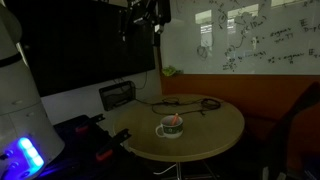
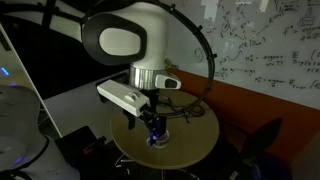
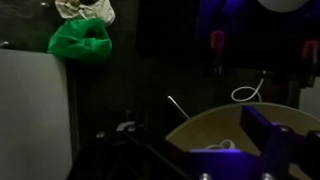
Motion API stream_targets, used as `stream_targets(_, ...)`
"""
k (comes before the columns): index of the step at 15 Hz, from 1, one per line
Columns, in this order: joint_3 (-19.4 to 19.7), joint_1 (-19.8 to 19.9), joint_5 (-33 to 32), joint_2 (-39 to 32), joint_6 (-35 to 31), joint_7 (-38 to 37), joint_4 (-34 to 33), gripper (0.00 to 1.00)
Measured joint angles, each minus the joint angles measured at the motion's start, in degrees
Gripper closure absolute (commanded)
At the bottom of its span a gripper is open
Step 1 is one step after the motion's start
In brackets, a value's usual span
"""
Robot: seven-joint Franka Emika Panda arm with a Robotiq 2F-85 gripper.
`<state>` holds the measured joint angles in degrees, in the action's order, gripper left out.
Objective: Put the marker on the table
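We see the marker (image 1: 171, 122) in the cup (image 1: 168, 130) on the table (image 1: 215, 125), the cable (image 1: 190, 102) at one o'clock. The claw (image 2: 153, 127) is apart.

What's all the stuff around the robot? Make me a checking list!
Surface: the round table has a tan top and is dimly lit.
Job's things: the marker seems to be the reddish bit in the white cup on the table; it is too small to be sure.
Clutter: a green cloth shows in the wrist view, and a black box sits behind the table.
Grippers: the gripper is up off the table; it is open.
Cables: a black cable lies coiled on the table.
Surroundings: the room is dark, with a whiteboard full of writing.
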<state>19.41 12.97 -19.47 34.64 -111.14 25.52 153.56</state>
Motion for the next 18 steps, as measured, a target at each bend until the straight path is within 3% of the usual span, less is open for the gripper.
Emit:
stream_targets(7, 0.0, -0.3, 0.4, 0.0, 0.0, 0.0, 0.0, 0.0)
stream_targets(10, -0.1, -2.5, 3.6, -0.9, -3.0, 0.0, 0.8, 0.0)
stream_targets(15, -0.2, -7.3, 16.0, -8.2, -23.1, -1.4, 4.3, 0.0)
stream_targets(18, -1.7, -9.9, 20.0, -15.8, -35.6, -1.8, 5.3, 0.0)
